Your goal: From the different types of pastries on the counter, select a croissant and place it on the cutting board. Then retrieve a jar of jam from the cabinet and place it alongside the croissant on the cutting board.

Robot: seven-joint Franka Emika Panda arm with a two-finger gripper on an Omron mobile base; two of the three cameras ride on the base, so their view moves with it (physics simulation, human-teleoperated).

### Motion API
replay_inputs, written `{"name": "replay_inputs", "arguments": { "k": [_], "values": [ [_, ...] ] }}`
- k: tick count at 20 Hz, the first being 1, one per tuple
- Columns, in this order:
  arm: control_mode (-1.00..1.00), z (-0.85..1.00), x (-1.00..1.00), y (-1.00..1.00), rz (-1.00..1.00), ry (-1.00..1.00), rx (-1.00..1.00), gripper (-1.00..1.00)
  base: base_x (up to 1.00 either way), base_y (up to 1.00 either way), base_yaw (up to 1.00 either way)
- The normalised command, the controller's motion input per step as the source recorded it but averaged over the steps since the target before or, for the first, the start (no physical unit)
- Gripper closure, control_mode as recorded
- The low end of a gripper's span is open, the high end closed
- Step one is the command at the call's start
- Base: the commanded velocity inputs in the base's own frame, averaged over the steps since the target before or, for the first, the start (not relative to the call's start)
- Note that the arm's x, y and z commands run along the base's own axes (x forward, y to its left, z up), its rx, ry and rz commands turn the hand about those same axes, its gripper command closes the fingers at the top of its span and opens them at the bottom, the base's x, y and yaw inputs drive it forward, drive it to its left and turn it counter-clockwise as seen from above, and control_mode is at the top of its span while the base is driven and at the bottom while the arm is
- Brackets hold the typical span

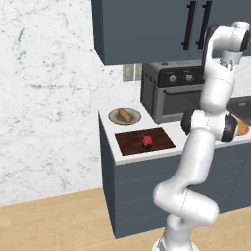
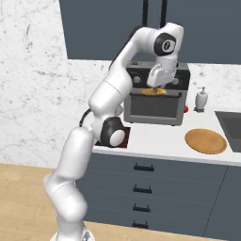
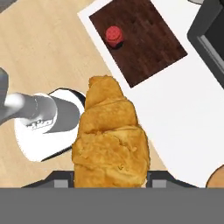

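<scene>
My gripper [image 3: 111, 177] is shut on the croissant [image 3: 111, 140], a golden-orange flaky pastry held lengthwise between the fingers. In the right base view the gripper [image 2: 157, 87] hangs high over the counter [image 2: 160, 141], in front of the oven, with the croissant [image 2: 154, 91] under it. The dark-brown cutting board [image 1: 162, 139] lies on the counter's left end, below and apart from the hand. The red jar of jam [image 1: 146, 142] stands on the board, and the hand view shows it from above [image 3: 114, 36] on the board [image 3: 148, 43]. The brown glazed roll [image 1: 124, 115] rests on a grey plate [image 1: 113, 117].
A toaster oven [image 1: 171, 93] stands at the back of the counter under the closed dark cabinets [image 1: 147, 29]. A round light-wood plate [image 2: 205, 141], a soap dispenser [image 2: 202, 99] and a sink [image 2: 230, 123] are to the right. Wood floor lies left of the counter's end.
</scene>
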Motion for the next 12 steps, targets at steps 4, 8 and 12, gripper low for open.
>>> {"name": "replay_inputs", "arguments": {
  "k": [4, 8, 12],
  "values": [
    [-1.00, -0.95, -0.56, 1.00, 0.33, -0.80, -0.61, 1.00, 0.00, 0.00, 0.00],
    [-1.00, -0.95, -0.53, 1.00, 0.32, -0.81, -0.61, 1.00, 0.00, 0.00, 0.00],
    [-1.00, -1.00, -0.88, 1.00, 0.21, -0.80, -0.57, 1.00, 0.00, 0.00, 0.00]
  ]
}}
